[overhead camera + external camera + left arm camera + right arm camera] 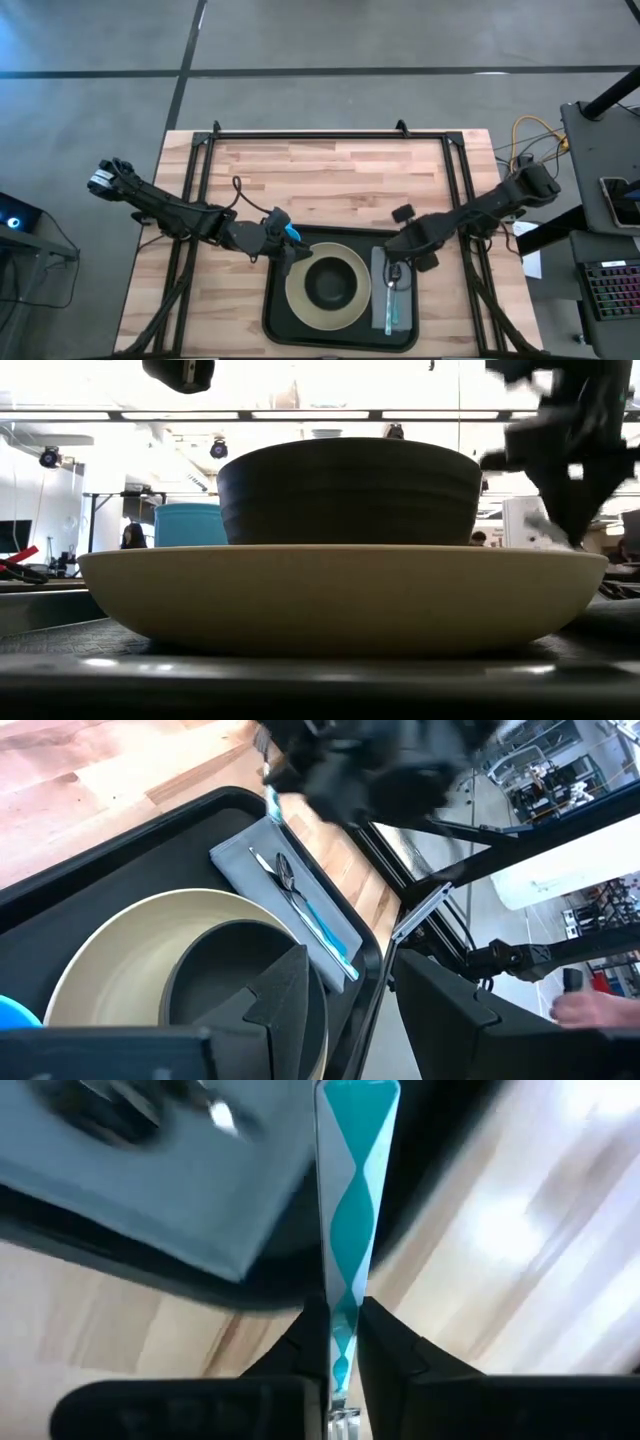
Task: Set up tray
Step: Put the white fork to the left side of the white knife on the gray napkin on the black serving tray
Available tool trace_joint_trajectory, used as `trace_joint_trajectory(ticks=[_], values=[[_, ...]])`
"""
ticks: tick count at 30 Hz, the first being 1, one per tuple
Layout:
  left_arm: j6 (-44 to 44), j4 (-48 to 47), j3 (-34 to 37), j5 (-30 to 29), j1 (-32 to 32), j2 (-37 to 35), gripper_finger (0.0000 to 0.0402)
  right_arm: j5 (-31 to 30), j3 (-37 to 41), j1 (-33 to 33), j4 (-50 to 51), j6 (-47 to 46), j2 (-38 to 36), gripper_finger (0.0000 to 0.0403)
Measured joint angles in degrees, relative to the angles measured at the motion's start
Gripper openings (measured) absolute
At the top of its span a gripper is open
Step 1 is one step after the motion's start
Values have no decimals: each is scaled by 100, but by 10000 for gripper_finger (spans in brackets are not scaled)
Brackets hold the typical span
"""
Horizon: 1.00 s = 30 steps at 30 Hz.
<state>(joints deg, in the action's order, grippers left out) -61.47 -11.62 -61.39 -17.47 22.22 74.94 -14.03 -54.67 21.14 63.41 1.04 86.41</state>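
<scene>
Your tray (pixel 275 310) sat at the near edge of the surface (pixel 330 175), centred between both arms: flat, black, rectangular, rounded corners, low raised rim. On it you had a wide tan plate (pixel 327 285), matte, shallow, with a dark ribbed bowl (pixel 328 283) nested in its middle. Right of the plate, on the tray, lay a grey rectangular napkin (pixel 392 290), soft and flat, with a metal spoon (pixel 284 874) on it.

Your right gripper (pixel 410 235) hung over the napkin's far end, inside the tray's right part. Its fingers were clamped on a metal fork (pixel 350 1230) with a teal and white patterned handle; the wrist view showed the fork pinched between the two dark fingers (pixel 385 1345), running out past the tray rim and wood.

Your left gripper (pixel 285 250) sat at the tray's far left corner, just beside the plate rim, fingers apart, nothing between them. A blue cup-like thing (pixel 291 233) sat right by it; you couldn't tell if they touched.

The surface was light butcher-block wood, striped planks, inside a black metal frame (pixel 330 135). Grey concrete floor (pixel 330 40) lay beyond.
</scene>
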Motion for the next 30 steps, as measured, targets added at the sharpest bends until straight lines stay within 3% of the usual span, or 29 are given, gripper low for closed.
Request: trace_joint_trajectory(ticks=[6, 11, 18, 22, 30], values=[[-9, 0, 0, -2, 0, 0, 131, -366, -878, 737, 0, 1892, 293, 37], [-9, 0, 0, -3, 0, 0, 131, -336, -1657, 1365, -88, 2714, 979, 30], [-13, 4, 0, -7, 0, 0, 131, 32, -2567, 1926, -138, 3091, 2070, 22], [-13, 4, 0, -7, 0, 0, 131, 388, -2670, 2008, -181, 3239, 2108, 22], [-16, 22, 0, -9, 0, 0, 131, 399, -2636, 2075, -552, 3543, 2247, 22]])
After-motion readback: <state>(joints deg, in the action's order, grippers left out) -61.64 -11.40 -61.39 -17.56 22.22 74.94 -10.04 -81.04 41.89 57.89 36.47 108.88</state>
